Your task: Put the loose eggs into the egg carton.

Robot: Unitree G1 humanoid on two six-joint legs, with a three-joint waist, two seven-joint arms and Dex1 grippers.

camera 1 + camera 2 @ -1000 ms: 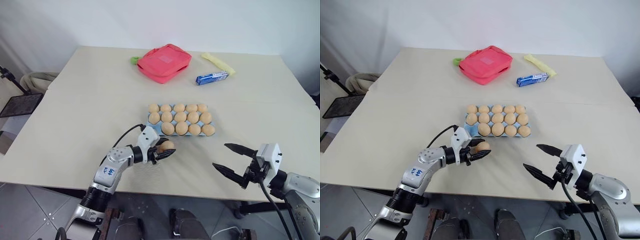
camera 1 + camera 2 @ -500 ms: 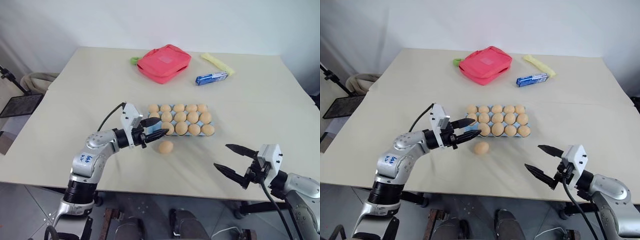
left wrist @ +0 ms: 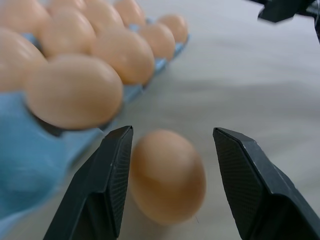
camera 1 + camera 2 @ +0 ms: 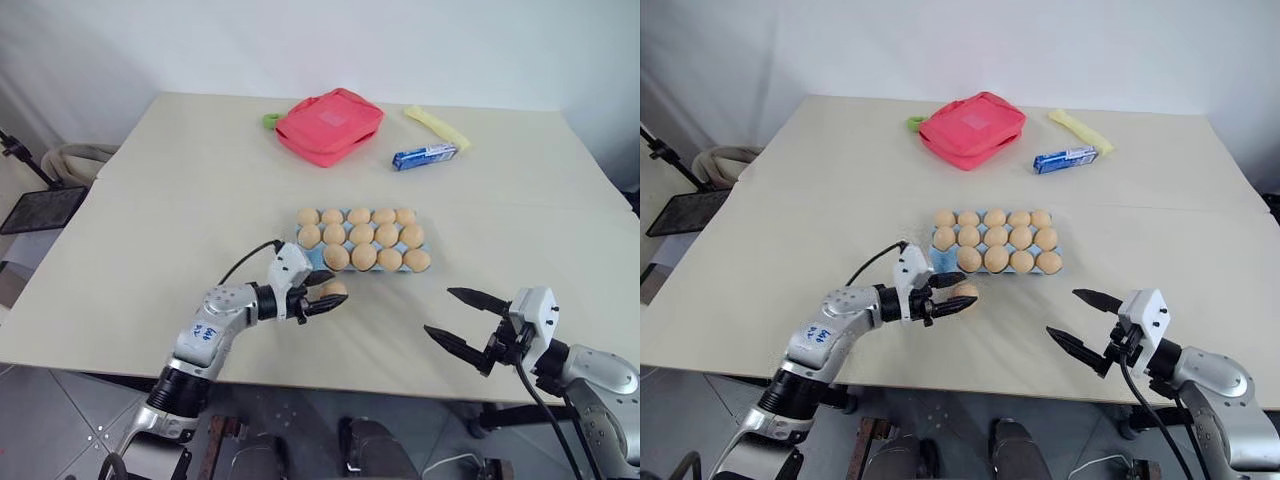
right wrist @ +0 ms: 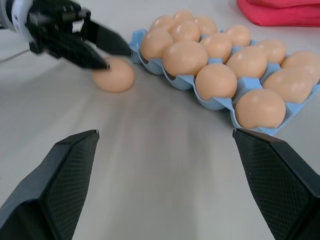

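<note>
Looking down over both arms, you see the egg carton (image 4: 362,243) near the middle of the pale surface (image 4: 150,220), its light blue rim showing at the near-left corner. Fourteen eggs sit in its cups; the cup at the near-left corner is vacant.

One loose egg (image 4: 333,290) lies on the surface just in front of that near-left corner, close to the carton but not in it.

Left gripper (image 4: 322,296): your fingers sit on either side of the loose egg, low over the surface. In the left wrist view the egg (image 3: 167,175) lies between the two black fingers (image 3: 112,175). One finger is at or very near the shell; a clear gap remains on the other side. So the gripper is partly open and brackets the egg without clamping it. The egg rests on the surface.

Right gripper (image 4: 463,320): it hovers near the front edge of the surface, well to the right of the carton, jaws spread wide, holding nothing. Its wrist view looks across the surface at the carton (image 5: 220,100) and the loose egg.

At the far side of the surface you have a red zip pouch (image 4: 328,124), a small blue packet (image 4: 424,156) and a yellow item (image 4: 437,127), all well apart from the carton.
</note>
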